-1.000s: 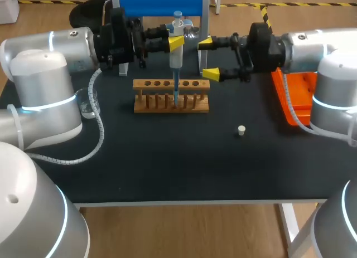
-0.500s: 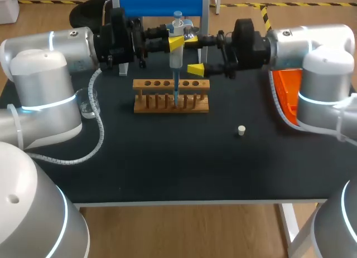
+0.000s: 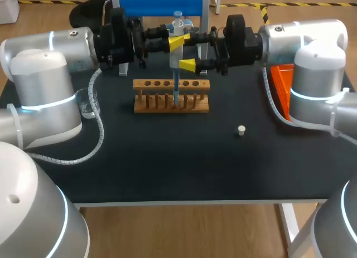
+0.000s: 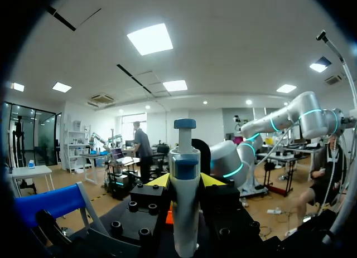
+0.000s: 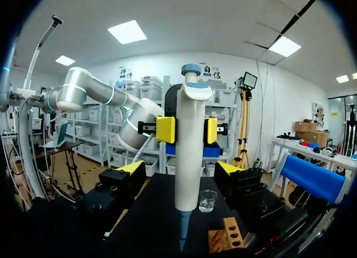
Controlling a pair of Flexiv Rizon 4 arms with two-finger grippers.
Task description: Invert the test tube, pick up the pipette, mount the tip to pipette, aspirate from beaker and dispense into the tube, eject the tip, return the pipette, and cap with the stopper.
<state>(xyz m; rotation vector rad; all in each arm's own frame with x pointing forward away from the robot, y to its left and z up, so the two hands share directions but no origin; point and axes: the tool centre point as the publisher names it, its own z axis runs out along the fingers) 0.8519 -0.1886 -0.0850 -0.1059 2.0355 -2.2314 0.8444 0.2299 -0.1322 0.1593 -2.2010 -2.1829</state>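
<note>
My left fingers (image 3: 175, 42) clamp the pipette (image 3: 176, 54) upright at the far middle of the desk, its blue tip pointing down into the wooden rack (image 3: 171, 96). My right fingers (image 5: 131, 168) stand wide on either side of its barrel, not touching. With the tip mounted, I judge dispensing is underway. Ejecting, returning and capping remain. The stopper (image 3: 241, 130) lies on the desk, near right.

The pipette (image 3: 175, 56) stands over the rack (image 3: 171, 95), between the left gripper (image 3: 175, 43) and right gripper (image 3: 188, 52). The stopper (image 3: 241, 130) lies right of the rack, the beaker (image 3: 88, 105) left.
</note>
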